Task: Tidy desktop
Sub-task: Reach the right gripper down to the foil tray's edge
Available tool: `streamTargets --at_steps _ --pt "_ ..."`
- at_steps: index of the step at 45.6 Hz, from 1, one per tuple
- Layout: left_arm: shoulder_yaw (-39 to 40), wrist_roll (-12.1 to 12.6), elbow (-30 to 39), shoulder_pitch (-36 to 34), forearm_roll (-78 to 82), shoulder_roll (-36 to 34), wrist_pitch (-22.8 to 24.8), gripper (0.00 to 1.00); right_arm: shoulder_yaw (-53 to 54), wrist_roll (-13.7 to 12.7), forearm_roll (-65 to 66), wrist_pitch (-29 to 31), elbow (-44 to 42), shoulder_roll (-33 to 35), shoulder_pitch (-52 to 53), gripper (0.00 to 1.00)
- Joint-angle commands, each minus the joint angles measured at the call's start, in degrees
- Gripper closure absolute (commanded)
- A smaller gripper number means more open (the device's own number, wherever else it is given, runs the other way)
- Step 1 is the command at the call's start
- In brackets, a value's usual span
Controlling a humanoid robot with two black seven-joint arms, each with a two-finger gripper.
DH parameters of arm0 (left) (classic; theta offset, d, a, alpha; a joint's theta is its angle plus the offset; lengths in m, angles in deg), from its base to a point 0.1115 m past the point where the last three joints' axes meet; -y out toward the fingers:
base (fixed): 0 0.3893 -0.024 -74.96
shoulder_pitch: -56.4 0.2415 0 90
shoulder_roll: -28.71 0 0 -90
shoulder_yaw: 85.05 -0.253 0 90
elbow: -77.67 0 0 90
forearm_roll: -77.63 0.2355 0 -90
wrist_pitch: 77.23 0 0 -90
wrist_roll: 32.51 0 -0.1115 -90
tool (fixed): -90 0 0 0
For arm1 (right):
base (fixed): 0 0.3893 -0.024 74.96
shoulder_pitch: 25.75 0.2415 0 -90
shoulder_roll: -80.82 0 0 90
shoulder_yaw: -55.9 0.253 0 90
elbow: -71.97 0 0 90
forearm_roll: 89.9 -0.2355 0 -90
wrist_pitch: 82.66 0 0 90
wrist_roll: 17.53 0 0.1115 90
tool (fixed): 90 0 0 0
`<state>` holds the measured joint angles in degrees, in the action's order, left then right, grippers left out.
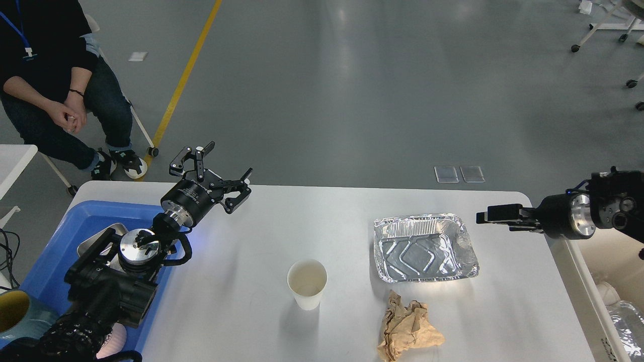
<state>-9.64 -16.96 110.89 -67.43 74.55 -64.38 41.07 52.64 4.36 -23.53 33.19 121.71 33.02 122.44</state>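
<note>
The white desktop (261, 226) fills the middle of the head view. On it stand a white paper cup (307, 283), an empty foil tray (423, 248) and a crumpled brown paper wad (406, 328). My left gripper (221, 166) is open and empty above the desktop's far left edge. My right gripper (487, 216) comes in from the right and hovers just right of the foil tray's far corner. It is seen side-on, and its fingers cannot be told apart.
A blue plastic tray (48, 266) with dishes sits at the left under my left arm. A cream-white bin (588, 296) with trash stands off the desktop's right edge. A seated person (45, 85) is at the far left.
</note>
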Motion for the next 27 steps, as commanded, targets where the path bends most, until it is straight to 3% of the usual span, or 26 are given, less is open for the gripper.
streamTargets --at_steps 1,12,27 --pt "0.00 0.00 0.01 0.00 0.00 0.01 0.09 0.00 0.01 0.00 -0.19 -1.67 -3.60 -3.35 -2.02 0.00" --pt "-0.09 0.00 0.01 0.00 0.00 0.01 0.09 0.00 0.01 0.08 -0.46 -4.49 -9.14 -10.03 -5.01 0.00" --pt "0.00 0.09 0.01 0.00 0.00 -1.40 0.09 0.00 0.01 0.08 -0.72 -7.92 -12.04 -13.37 -8.35 0.00"
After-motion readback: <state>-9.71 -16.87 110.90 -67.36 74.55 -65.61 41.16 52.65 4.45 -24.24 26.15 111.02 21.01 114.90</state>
